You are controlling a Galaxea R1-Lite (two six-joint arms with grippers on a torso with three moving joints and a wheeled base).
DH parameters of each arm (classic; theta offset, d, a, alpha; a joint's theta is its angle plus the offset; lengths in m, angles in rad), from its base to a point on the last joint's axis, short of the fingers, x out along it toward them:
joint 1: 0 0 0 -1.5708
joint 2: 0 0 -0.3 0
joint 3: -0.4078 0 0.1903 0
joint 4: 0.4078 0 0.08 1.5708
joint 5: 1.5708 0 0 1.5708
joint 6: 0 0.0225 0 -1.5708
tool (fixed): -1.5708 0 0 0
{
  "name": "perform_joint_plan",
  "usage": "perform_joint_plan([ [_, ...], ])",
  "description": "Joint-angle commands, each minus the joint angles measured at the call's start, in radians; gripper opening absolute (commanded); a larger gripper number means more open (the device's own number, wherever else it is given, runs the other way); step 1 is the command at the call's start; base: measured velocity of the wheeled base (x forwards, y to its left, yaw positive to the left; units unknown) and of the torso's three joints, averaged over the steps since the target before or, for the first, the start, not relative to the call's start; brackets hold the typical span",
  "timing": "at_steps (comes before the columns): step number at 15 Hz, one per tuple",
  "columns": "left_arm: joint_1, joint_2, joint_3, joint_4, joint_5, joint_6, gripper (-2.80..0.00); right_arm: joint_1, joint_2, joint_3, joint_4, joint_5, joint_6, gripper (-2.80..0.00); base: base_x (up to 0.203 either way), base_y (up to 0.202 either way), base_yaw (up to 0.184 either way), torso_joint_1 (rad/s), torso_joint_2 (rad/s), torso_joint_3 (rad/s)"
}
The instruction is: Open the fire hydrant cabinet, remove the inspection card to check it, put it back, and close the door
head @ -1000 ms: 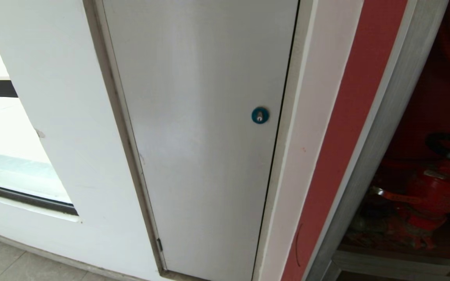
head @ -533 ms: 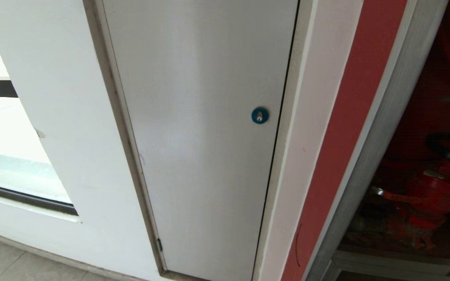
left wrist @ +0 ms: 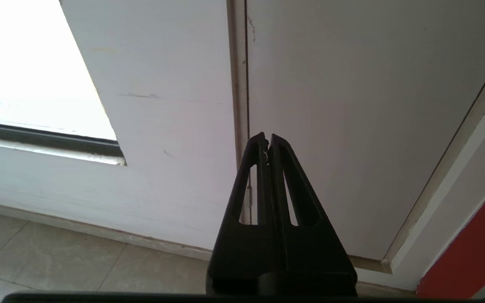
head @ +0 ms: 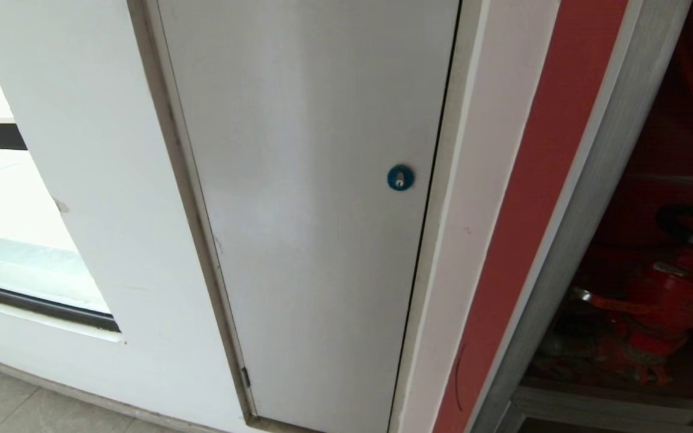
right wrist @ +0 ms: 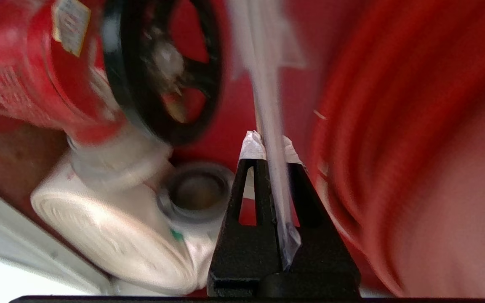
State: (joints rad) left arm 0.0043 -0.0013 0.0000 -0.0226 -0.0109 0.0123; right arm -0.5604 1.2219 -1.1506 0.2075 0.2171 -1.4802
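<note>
Card (right wrist: 270, 105) sits edge-on between my right gripper (right wrist: 268, 145) fingers, pinched tight, a thin white sheet running straight out from the tips toward the top of the right wrist frame. Its long axis lines up with the fingers, so I judge the coming move as a slide along that line, either out to read it or back into its place; I cannot tell which from here. Around it lies the open fire hydrant cabinet (head: 599, 198), at the right edge of the head frame: black handwheel (right wrist: 162, 71) and red valve (right wrist: 23, 71) upper left of the card, white rolled hose (right wrist: 112, 235) lower left, red hose reel (right wrist: 394, 139) right. My left gripper (left wrist: 267, 139) is closed on nothing, parked facing the plain white door (head: 316, 198), so the right arm owns this.
</note>
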Motion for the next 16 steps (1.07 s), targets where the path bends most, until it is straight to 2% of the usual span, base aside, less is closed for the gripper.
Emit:
perform_joint_plan([
  [1, 0.000, 0.001, 0.008, 0.000, 0.000, 0.000, -2.80, -0.010, 0.054, 0.048, -0.053, 0.006, -0.009, -2.80, 0.000, 0.000, 0.000, 0.000, 0.00, 0.000],
  [4, 0.000, 0.001, 0.008, 0.000, 0.000, 0.000, -2.80, -0.009, 0.092, 0.079, -0.167, 0.000, -0.013, -2.80, 0.000, 0.000, 0.000, 0.000, 0.00, 0.000],
  [6, 0.000, 0.001, 0.008, 0.000, 0.000, 0.000, -2.80, -0.009, 0.098, 0.088, -0.188, -0.015, -0.014, -2.80, 0.000, 0.000, 0.000, 0.000, 0.00, 0.000],
  [8, 0.000, 0.001, 0.008, 0.000, 0.000, 0.000, -2.80, -0.009, 0.116, 0.081, -0.201, -0.075, -0.025, -2.80, 0.000, 0.000, 0.000, 0.000, 0.00, 0.000],
  [9, 0.000, 0.001, 0.008, 0.000, 0.000, 0.000, -2.80, -0.017, 0.112, 0.078, -0.206, -0.081, -0.033, -2.80, 0.000, 0.000, 0.000, 0.000, 0.00, 0.000],
  [12, 0.000, 0.001, 0.008, -0.001, 0.000, 0.000, -2.80, -0.067, 0.100, 0.077, -0.206, -0.063, -0.048, -2.80, 0.000, 0.000, 0.000, 0.000, 0.00, 0.000],
  [14, 0.000, 0.001, 0.007, 0.000, 0.000, 0.000, -2.80, -0.076, 0.099, 0.075, -0.207, -0.018, -0.043, -2.80, 0.000, 0.000, 0.000, 0.000, 0.00, 0.000],
  [16, 0.000, 0.001, 0.008, 0.000, 0.000, 0.000, -2.80, -0.067, 0.102, 0.075, -0.209, -0.016, -0.043, -2.80, 0.000, 0.000, 0.000, 0.000, 0.00, 0.000],
])
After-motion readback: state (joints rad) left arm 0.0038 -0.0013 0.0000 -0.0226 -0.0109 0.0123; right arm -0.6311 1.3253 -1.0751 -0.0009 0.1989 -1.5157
